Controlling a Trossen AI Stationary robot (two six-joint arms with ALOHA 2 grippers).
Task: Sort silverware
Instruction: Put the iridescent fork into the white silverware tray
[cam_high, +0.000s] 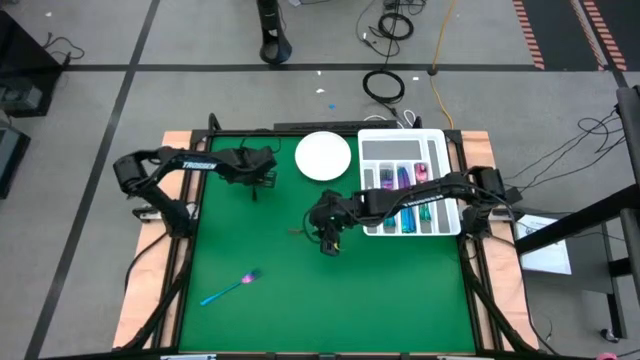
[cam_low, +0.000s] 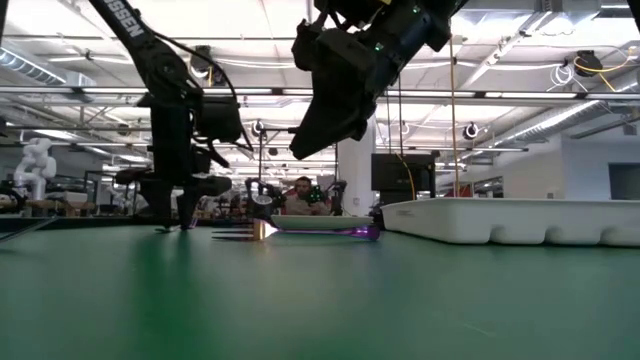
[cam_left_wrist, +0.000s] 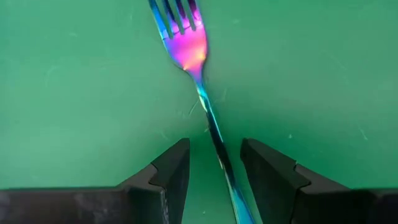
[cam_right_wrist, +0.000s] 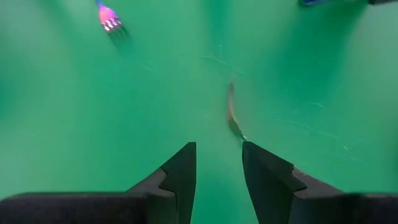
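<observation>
Left wrist: parted jaws astride fork (cam_left_wrist: 198, 81).

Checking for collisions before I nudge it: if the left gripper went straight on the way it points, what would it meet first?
Probably the fork on the green mat. The left gripper points down at the mat, its open jaws either side of the fork's handle; whether they touch it yet is unclear.

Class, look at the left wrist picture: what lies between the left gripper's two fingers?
In the left wrist view, the handle of an iridescent fork runs through the gap of the open left gripper; around it shows only the green mat.
</observation>
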